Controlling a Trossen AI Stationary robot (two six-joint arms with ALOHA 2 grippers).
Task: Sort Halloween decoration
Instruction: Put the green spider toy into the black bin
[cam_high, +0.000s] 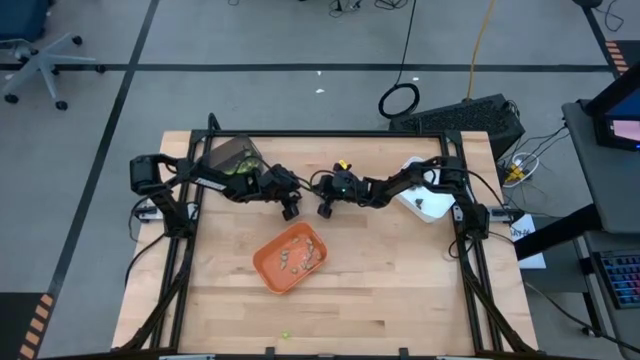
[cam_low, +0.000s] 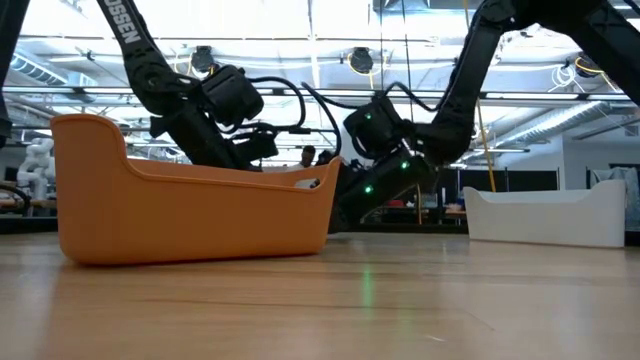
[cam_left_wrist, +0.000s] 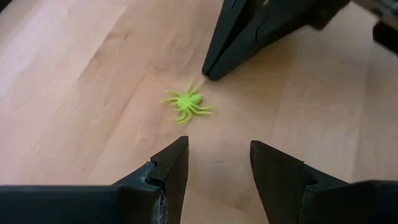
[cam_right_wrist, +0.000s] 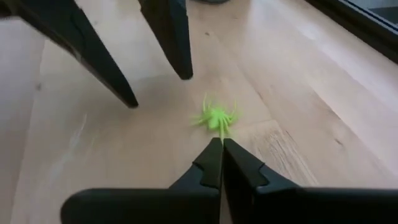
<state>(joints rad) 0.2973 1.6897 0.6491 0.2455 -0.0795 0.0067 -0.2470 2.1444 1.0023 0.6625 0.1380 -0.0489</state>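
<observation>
The left gripper (cam_left_wrist: 217, 163) stands with its two dark, wedge-shaped fingers (cam_left_wrist: 168, 168) parted, a clear gap of bare wood showing between their matte, slightly rough tips, and nothing held. Just ahead of that gap lies a lime-green spider (cam_left_wrist: 185, 104), a small glossy plastic piece with thin splayed legs, flat on the table (cam_left_wrist: 74, 93). The right gripper (cam_right_wrist: 220, 144) faces it from the opposite side, its smooth black fingers pressed together into a single narrow point; that point sits right at the spider's (cam_right_wrist: 216, 117) legs, touching or nearly so, and I cannot tell whether a leg is pinched.

From above, the two grippers meet tip to tip near the middle of the pale, straight-grained wooden table, the left gripper (cam_high: 291, 208) and the right gripper (cam_high: 326, 207) just beside each other. Near them, toward the table's front edge, lies an orange tray (cam_high: 290, 258), a rounded rectangular plastic dish with raised walls, holding a scatter of tiny tan-grey pieces (cam_high: 296, 260). A dark grey tray (cam_high: 232, 156) with greenish pieces inside sits by the left arm, and a white tray (cam_high: 420, 190) sits under the right arm. One more small green piece (cam_high: 285, 335) lies alone near the front edge.
</observation>
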